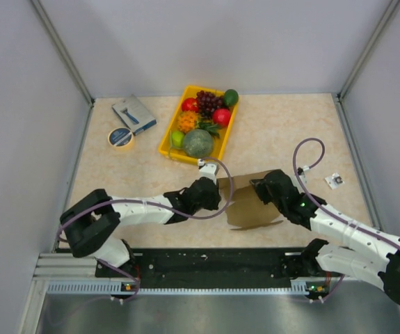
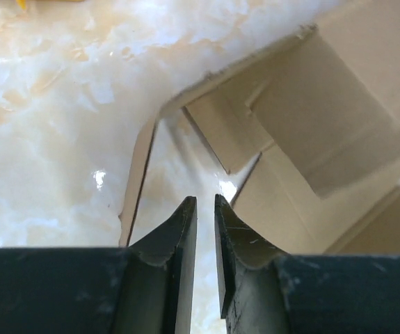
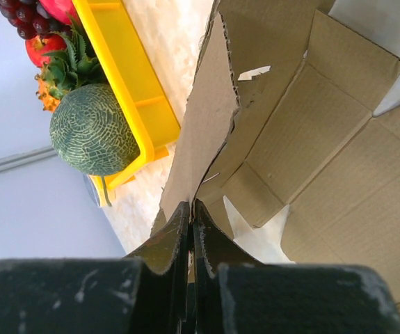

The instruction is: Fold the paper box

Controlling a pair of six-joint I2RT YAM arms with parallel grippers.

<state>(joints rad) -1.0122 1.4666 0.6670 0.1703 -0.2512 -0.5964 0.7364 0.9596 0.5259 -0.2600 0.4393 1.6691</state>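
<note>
My right hand [image 3: 190, 207] pinches a raised flap of the paper box [image 1: 254, 203], which lies on the tabletop [image 1: 290, 132] between my arms. My left hand [image 2: 205, 203], nearly closed, holds nothing. Most folds remain, I judge.

Pale grey walls [image 1: 206, 42] on three sides, metal-framed at the corners; beige marbled table [image 1: 283, 125], glossy with soft glare; slotted rail [image 1: 206, 286] along the near edge, steel sheet [image 1: 206, 314] below
</note>
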